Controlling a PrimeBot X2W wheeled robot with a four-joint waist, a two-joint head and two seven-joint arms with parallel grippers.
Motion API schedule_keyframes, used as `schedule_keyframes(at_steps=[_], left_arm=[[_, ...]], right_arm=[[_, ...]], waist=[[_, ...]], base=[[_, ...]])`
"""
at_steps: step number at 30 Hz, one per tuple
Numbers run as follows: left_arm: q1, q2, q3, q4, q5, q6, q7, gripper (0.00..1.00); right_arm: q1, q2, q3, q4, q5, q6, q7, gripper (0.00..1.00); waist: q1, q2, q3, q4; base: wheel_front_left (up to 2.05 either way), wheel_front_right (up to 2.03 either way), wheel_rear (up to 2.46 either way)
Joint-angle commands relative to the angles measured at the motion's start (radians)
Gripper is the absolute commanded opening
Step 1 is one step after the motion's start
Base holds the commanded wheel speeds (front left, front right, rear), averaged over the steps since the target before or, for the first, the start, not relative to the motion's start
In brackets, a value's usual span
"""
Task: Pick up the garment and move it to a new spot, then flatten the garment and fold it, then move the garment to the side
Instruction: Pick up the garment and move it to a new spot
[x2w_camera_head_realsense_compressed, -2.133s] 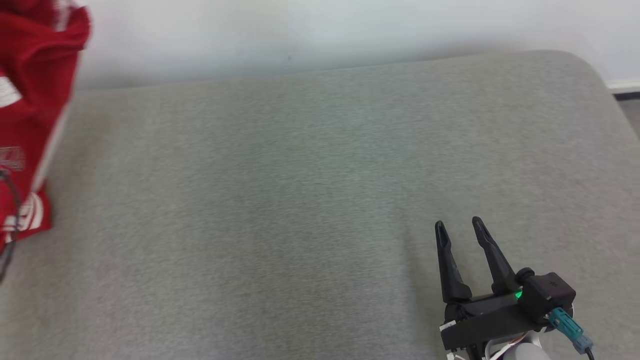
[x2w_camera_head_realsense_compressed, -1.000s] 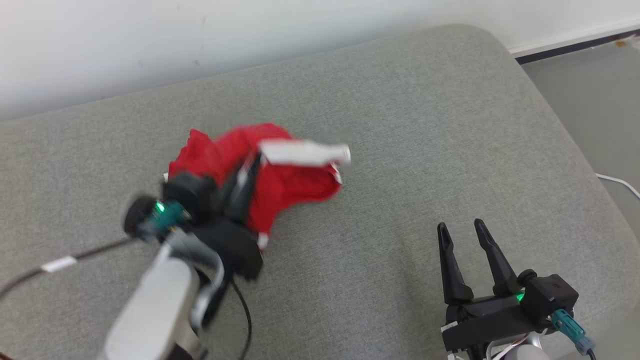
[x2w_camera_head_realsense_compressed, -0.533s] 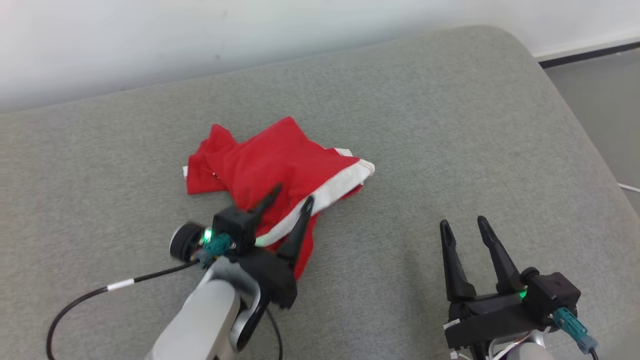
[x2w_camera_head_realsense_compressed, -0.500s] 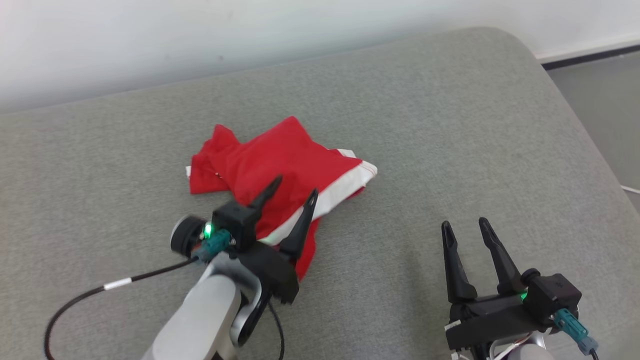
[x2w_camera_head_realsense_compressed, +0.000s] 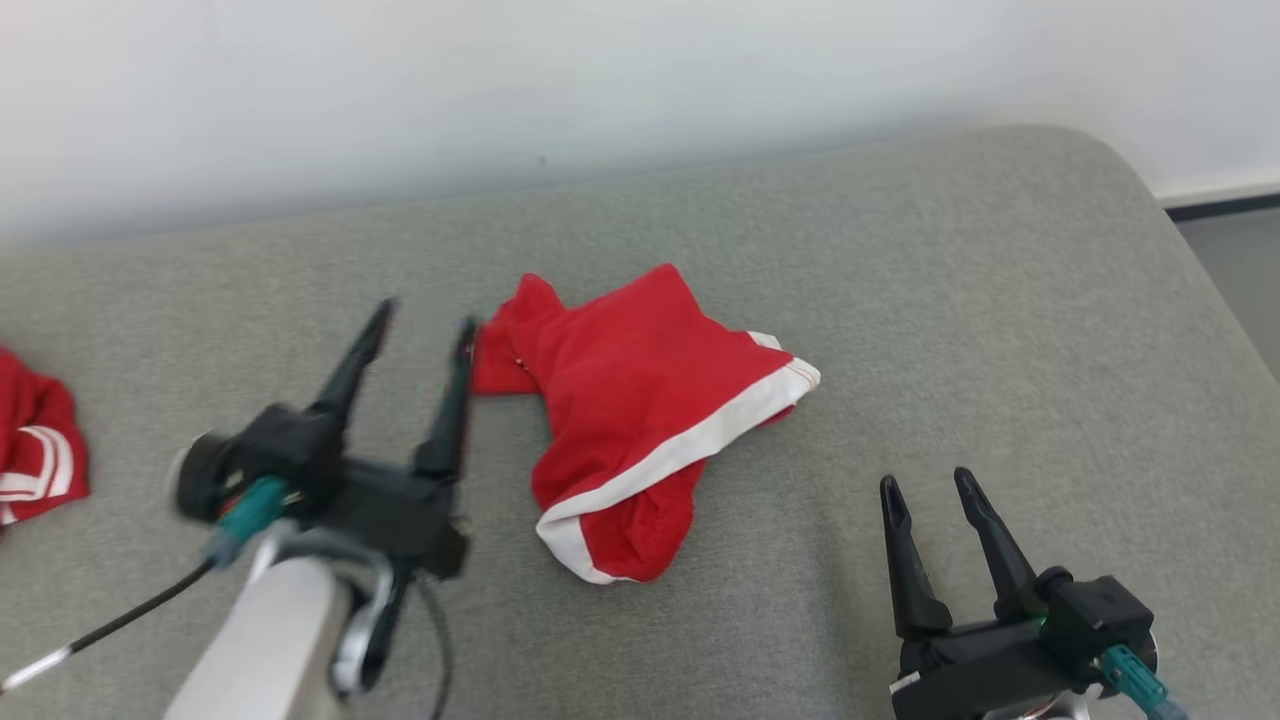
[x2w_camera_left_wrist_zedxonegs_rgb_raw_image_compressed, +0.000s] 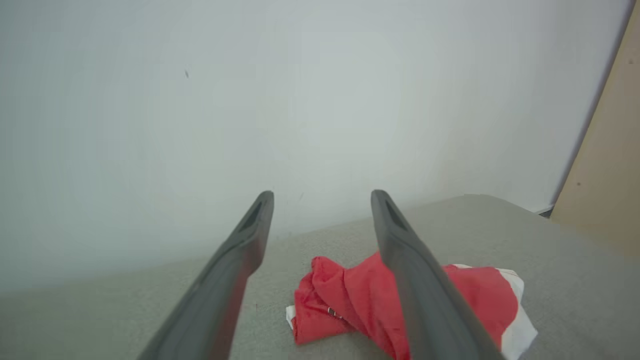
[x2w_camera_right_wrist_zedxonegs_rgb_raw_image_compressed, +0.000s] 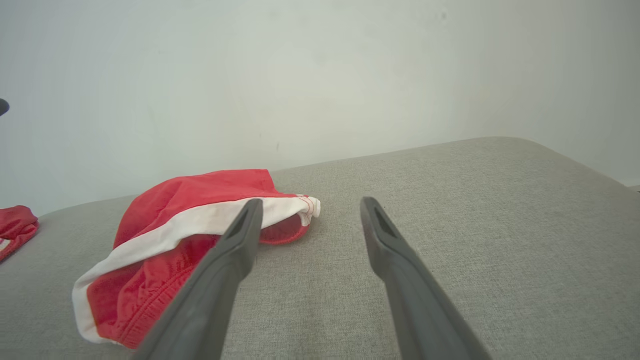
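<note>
The garment (x2w_camera_head_realsense_compressed: 640, 410) is red cloth with a white band, lying crumpled in a heap on the grey cushion (x2w_camera_head_realsense_compressed: 950, 300). It also shows in the left wrist view (x2w_camera_left_wrist_zedxonegs_rgb_raw_image_compressed: 350, 300) and the right wrist view (x2w_camera_right_wrist_zedxonegs_rgb_raw_image_compressed: 170, 235). My left gripper (x2w_camera_head_realsense_compressed: 424, 325) hovers just left of the heap, open, nothing between its fingers. My right gripper (x2w_camera_head_realsense_compressed: 928, 482) stands open near the front right, apart from the cloth and empty.
Another red and white cloth (x2w_camera_head_realsense_compressed: 35, 450) lies at the cushion's far left edge, also seen in the right wrist view (x2w_camera_right_wrist_zedxonegs_rgb_raw_image_compressed: 15, 227). A pale wall (x2w_camera_head_realsense_compressed: 600, 80) runs behind the cushion. The cushion's rounded right corner drops to the floor (x2w_camera_head_realsense_compressed: 1240, 260).
My left gripper carried the garment in, set it on the cushion, opened and drew back to the left of it. The head camera shifted. The right gripper stayed put.
</note>
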Motion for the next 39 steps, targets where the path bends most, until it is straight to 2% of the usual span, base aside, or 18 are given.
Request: schedule_keyframes(at_steps=[1,8,12,16,21,27,34,39], left_arm=[[0.036,0.018,0.016,-0.009,-0.01,0.008,-0.007,1.0],[0.198,0.086,0.116,-0.045,-0.046,0.049,-0.013,1.0],[0.292,0.082,0.175,-0.074,-0.055,0.058,-0.016,1.0],[0.385,0.04,0.254,-0.121,-0.023,0.054,-0.015,1.0],[0.482,-0.016,0.326,-0.166,0.091,0.039,-0.015,1.0],[0.55,-0.103,0.425,-0.192,0.171,-0.007,-0.015,1.0],[0.587,-0.155,0.495,-0.198,0.247,-0.071,-0.015,1.0],[0.604,-0.176,0.51,-0.199,0.277,-0.089,-0.014,1.0]], right_arm=[[0.016,-0.001,-0.001,0.0,-0.008,-0.002,-0.002,1.0],[0.043,0.0,-0.012,0.001,-0.017,-0.002,-0.002,1.0],[0.055,0.0,-0.01,0.002,-0.019,-0.002,-0.002,1.0],[0.062,-0.001,-0.005,0.005,-0.019,-0.002,-0.002,1.0],[0.067,-0.001,0.001,0.007,-0.018,-0.002,-0.002,1.0],[0.07,-0.001,0.002,0.013,-0.026,-0.002,-0.002,1.0],[0.084,-0.001,-0.007,0.015,-0.036,-0.002,-0.002,1.0],[0.096,-0.001,-0.02,0.012,-0.043,-0.002,-0.002,1.0]], waist=[[0.0,0.0001,-0.023,0.025],[0.0,0.0001,-0.048,0.061],[0.0,0.0001,-0.055,0.081],[0.0,0.0001,-0.063,0.096],[0.0,0.0001,-0.072,0.103],[0.0,0.0001,-0.084,0.102],[0.0,0.0001,-0.096,0.092],[0.0,0.0001,-0.095,0.081]], base=[[0.0,0.0,0.0],[0.0,0.0,0.0],[0.0,0.0,0.0],[0.0,0.0,0.0],[0.0,0.0,0.0],[0.0,0.0,0.0],[0.0,0.0,0.0],[0.0,0.0,0.0]])
